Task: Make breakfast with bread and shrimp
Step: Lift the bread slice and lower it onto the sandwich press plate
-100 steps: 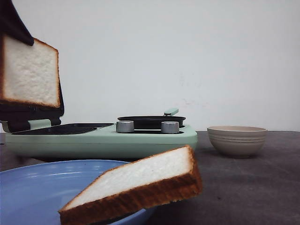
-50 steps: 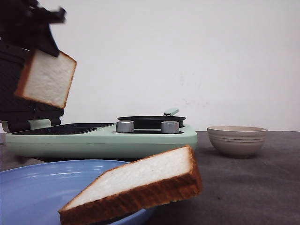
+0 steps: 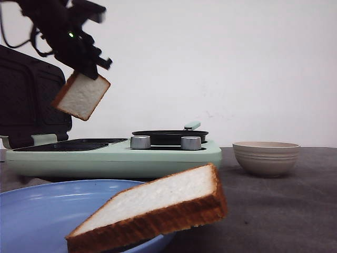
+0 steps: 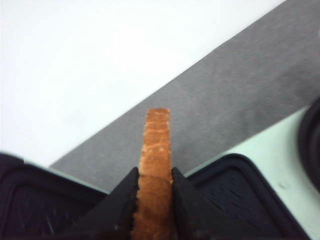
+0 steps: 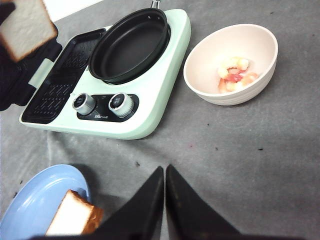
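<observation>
My left pincer (image 4: pixel 154 200) is pinching a slice of bread (image 3: pixel 81 96) by its crust edge, one black finger (image 4: pixel 122 202) pressed to each side. I hold it tilted in the air above the mint-green breakfast maker (image 3: pixel 113 155), over the dark grill plate (image 3: pixel 68 145), with the raised lid (image 3: pixel 29 95) at its nine o'clock in the front view.

My right pincer (image 5: pixel 164 200) hangs over the grey table (image 5: pixel 260 165) with its fingers pressed together on nothing.

At the appliance's three o'clock end sits the black frying pan (image 5: pixel 129 45), with two silver knobs (image 5: pixel 119 102) on the front edge. Further toward three o'clock, apart from the appliance, stands the beige bowl (image 5: pixel 231 62) with the shrimp (image 5: pixel 233 74) inside it.

Near the camera, at six o'clock of the appliance, the second slice of bread (image 3: pixel 152 213) leans on the rim of the blue plate (image 3: pixel 37 216).
</observation>
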Controlling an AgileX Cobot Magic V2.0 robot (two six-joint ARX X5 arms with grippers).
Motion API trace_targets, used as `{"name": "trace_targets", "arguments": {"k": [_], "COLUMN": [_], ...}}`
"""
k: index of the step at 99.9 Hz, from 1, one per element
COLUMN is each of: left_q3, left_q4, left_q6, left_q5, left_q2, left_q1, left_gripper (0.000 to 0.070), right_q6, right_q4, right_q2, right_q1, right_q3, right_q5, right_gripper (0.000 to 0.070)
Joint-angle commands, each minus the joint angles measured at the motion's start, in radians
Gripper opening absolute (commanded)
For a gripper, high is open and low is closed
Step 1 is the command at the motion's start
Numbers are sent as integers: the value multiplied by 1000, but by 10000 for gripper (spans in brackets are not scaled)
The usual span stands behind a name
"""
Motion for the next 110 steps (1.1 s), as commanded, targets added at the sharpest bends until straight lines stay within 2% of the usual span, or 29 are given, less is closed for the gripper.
{"name": "trace_targets", "arguments": {"k": [1,12,37,78,97,110], "left_q3": [55,94,105,105,105,105], "left_q4": [9,8,35,48,48,48], "left_q6": [60,96,124,121,117,101], "left_q5": [-33,-47,-116,-113,-64,-63], "left_q2": [56,116,185,202,202,202], "left_q1": [-2,-2,-2,-2,-2,-2], "left_gripper": [3,3,3,3,3,3], "right_q6": [-14,-14,-16,-16,-16,-16], "right_q4": [3,3,-8,-34,-34,-34], "right_q2": [3,3,3,3,3,3], "right_q1": [2,2,2,2,2,2], "right_q3": [16,16,16,16,16,16], "right_q5": [4,3,3,3,3,3], "right_gripper": [0,0,0,0,0,0]}}
